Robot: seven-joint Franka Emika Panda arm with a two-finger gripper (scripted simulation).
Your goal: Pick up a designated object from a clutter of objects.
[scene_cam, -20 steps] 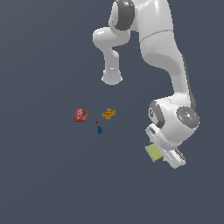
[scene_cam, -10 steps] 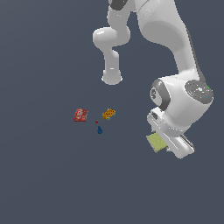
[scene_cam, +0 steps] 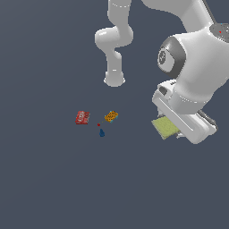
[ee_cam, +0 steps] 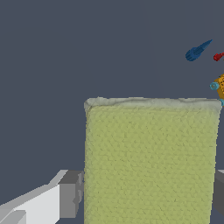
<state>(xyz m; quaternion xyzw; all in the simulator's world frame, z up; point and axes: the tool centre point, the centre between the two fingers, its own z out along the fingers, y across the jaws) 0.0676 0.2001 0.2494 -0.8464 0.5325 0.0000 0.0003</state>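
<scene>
arm and yellow-green slab (scene_cam: 165, 127) have risen since a second ago. fingers (ee_cam: 70, 194) pinch the slab, held off the tabletop (scene_cam: 49, 179), exterior view's right of the clutter (scene_cam: 99, 120). pick looks done.

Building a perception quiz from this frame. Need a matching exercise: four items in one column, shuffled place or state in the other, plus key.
Items:
1. yellow-green sponge slab
2. red flat box
3. orange patterned box
4. blue cone

Descriptions:
A. nearest the arm's base of the three small pieces on the floor
B. between the gripper fingers
C. farthest toward the exterior view's left
D. just below the tiny red piece in the exterior view

Pairs: 1-B, 2-C, 3-A, 4-D
</scene>
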